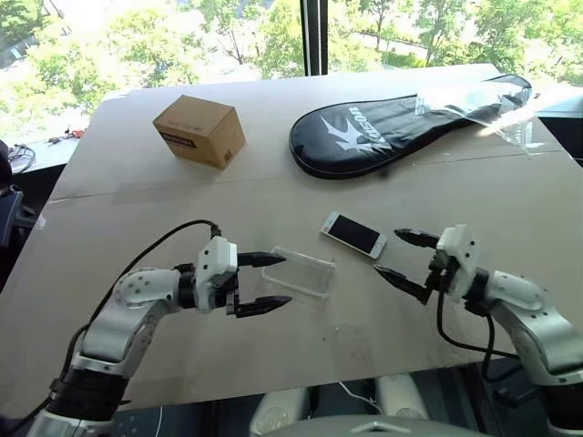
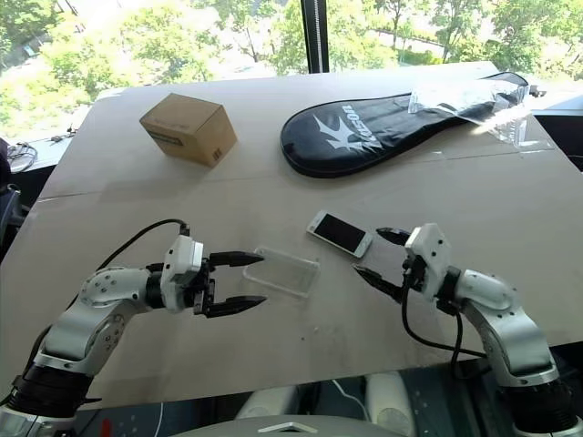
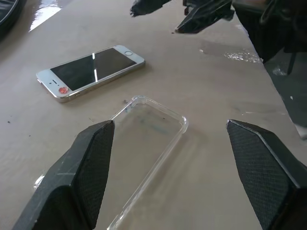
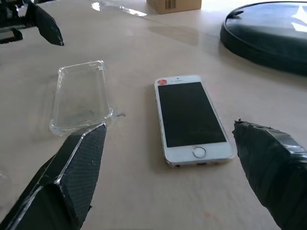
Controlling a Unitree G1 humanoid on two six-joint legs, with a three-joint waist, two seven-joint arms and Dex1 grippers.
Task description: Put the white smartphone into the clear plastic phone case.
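The clear plastic phone case (image 1: 303, 271) lies flat on the tabletop (image 1: 137, 209). Just right of it, apart, lies the white smartphone (image 1: 353, 234), screen up. The left pincer (image 1: 266, 282) gapes empty at the case's left end; the right pincer (image 1: 401, 257) gapes empty beyond the phone.

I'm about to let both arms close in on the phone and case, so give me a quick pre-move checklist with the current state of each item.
1. White smartphone lies flat on the table, screen up, unobstructed: ok.
2. Clear plastic phone case lies flat, open side up, with nothing in it: ok.
3. Phone and case apart, not overlapping: ok.
4. Right claw open, pointed at the phone, not touching it: ok.
5. Left claw open, at the case's end, holding nothing: ok.
6. Cardboard box and black racket cover well away from the work area: ok.
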